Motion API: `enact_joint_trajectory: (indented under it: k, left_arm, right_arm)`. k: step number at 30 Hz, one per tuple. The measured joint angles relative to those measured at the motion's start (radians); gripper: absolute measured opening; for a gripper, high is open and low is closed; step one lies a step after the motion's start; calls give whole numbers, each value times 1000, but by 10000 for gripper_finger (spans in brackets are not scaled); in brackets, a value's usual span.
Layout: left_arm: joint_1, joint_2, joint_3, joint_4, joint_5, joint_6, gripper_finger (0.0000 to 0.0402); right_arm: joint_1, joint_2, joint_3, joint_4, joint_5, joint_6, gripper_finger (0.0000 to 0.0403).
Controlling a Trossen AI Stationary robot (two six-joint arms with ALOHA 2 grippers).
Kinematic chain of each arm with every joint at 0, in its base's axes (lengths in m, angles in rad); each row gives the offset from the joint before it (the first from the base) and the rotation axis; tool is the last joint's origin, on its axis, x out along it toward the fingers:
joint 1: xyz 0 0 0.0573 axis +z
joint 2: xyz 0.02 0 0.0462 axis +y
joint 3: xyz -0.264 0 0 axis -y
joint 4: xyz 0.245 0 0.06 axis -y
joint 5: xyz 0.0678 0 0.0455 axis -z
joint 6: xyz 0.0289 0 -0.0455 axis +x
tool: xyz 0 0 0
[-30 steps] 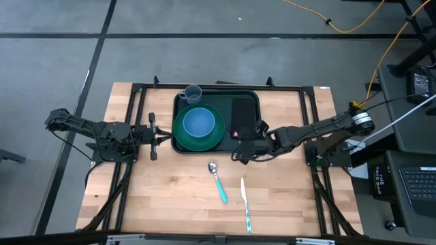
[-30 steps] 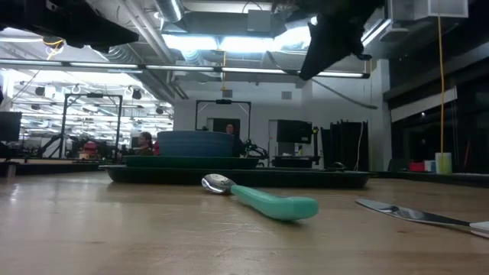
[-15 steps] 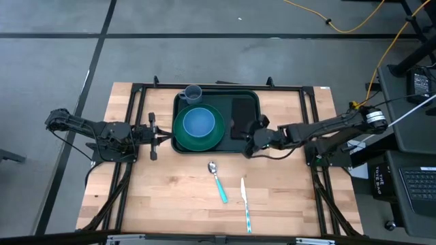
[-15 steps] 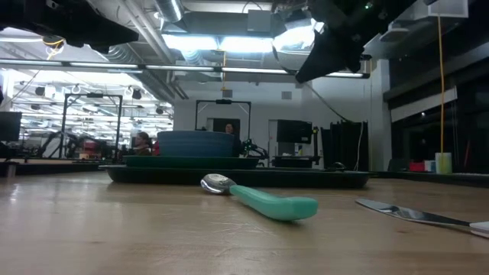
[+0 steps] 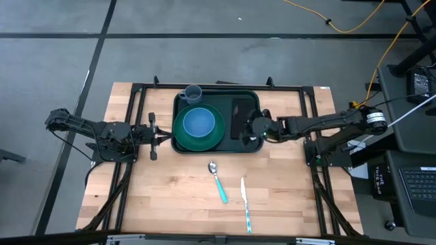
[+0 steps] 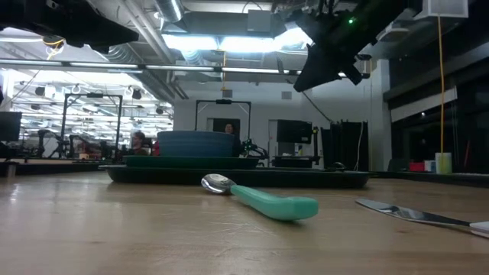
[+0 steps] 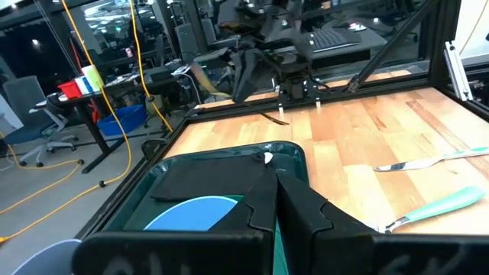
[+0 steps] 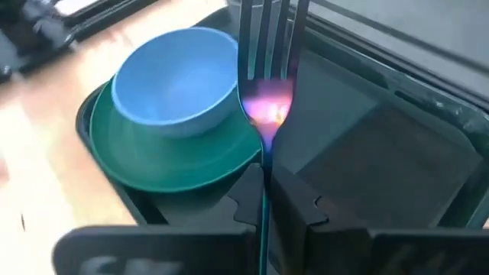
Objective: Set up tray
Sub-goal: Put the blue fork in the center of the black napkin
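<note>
Nearest the desk's front edge lies a metal table knife with a pale teal handle (image 5: 244, 203), right of centre, blade pointing toward the far edge. Just left of it and a little farther in lies a metal spoon with a teal plastic handle (image 5: 218, 182), its bowl toward the tray; the two are apart.

Beyond them, against the far edge of the wooden desk (image 5: 170, 197), sits the large dark green-black rectangular plastic tray with rounded corners and a raised rim (image 5: 216, 149). On the tray's left half rests a round green plate (image 5: 186, 140) carrying a light blue bowl (image 5: 199, 122). On the tray's right half lies a flat black rectangular napkin (image 5: 241, 114).

My right claw (image 5: 251, 128) hangs over the tray's right edge, above the napkin's near end. Its fingers are pinched on a metal fork with a thin teal handle (image 8: 265, 57); in my right wrist view the tines stick out forward between the fingertips, over the seam between plate and napkin, with a pink glint on the fork's neck. I can't tell whether the fork touches the napkin.

My left claw (image 5: 161, 137) waits at the tray's left edge, fingers pressed together on nothing.

At the tray's far left corner stands a small grey-blue cup (image 5: 193, 93).
</note>
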Motion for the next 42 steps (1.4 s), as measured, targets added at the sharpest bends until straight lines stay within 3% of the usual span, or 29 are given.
enact_joint_trajectory:
  k: [6,13,20,31,42]
  left_arm:
    - [0,0,0,0,0,0,3]
    - [0,0,0,0,0,0,3]
    - [0,0,0,0,0,1,3]
    - [0,0,0,0,0,1,3]
    - [0,0,0,0,0,1,3]
  right_arm:
    - [-70,4,0,-1,-7,90,19]
    - [-151,7,0,-4,-87,190,17]
    - [-162,94,62,-14,-139,194,13]
    - [-232,296,389,-504,-132,353,15]
    - [-317,456,549,-594,-245,465,16]
